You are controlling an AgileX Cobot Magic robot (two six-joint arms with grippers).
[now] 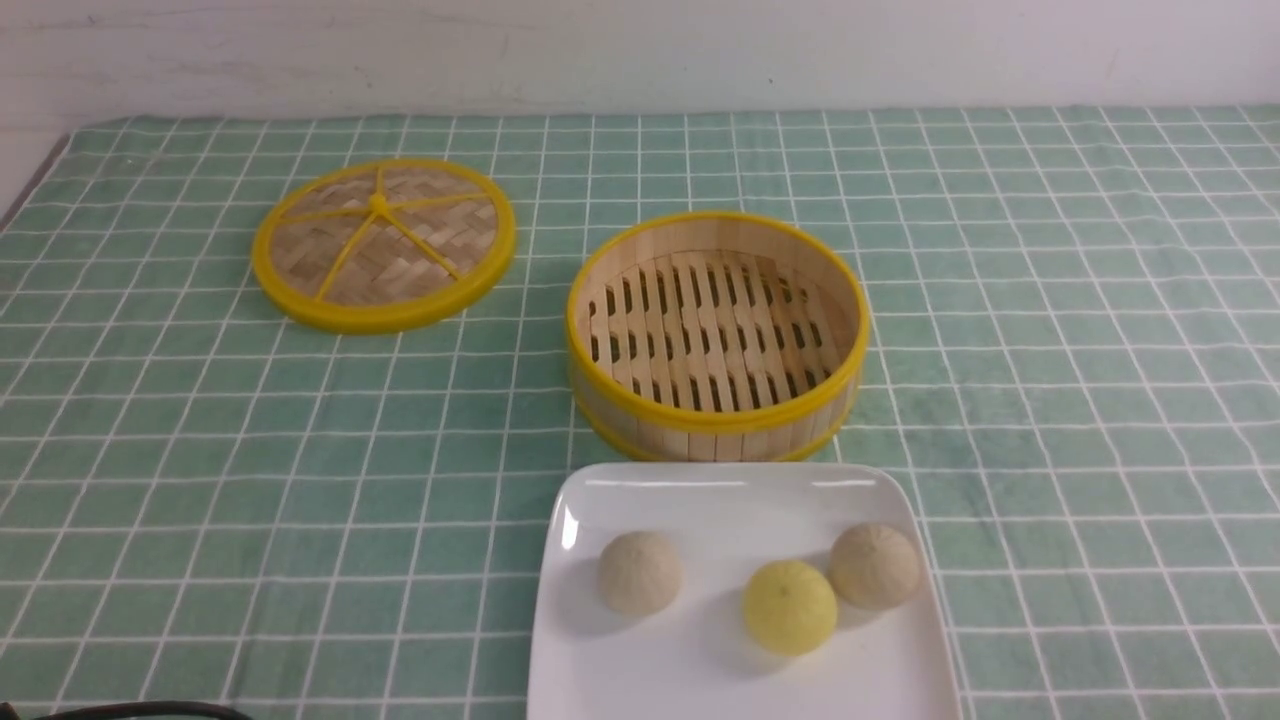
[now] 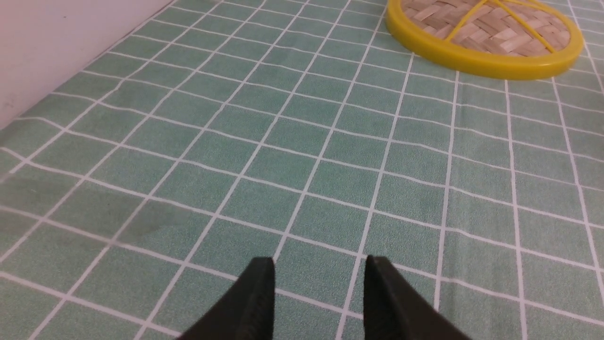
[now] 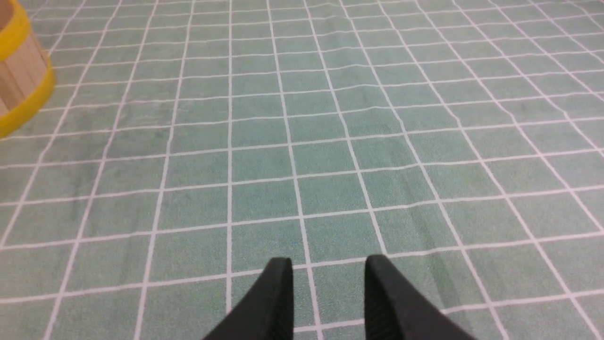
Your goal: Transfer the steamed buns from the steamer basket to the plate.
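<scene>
Gaping left fingers (image 2: 264, 293), right fingers (image 3: 283, 293), both empty.

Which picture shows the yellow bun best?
The front view: the yellow bun sits whole on the plate between two beige buns. Neither wrist view shows it, only green cloth and part of the steamer or its lid.

Neither of my arms shows up in the front view right now. On the left wrist cam, the left gripper (image 2: 320, 264) pokes in at the bottom centre of the frame, its two black fingers (image 2: 257, 302) parted with a clear gap and nothing between them. Same deal on the right wrist cam: right gripper (image 3: 329, 263) bottom centre, fingers apart, empty.
</scene>
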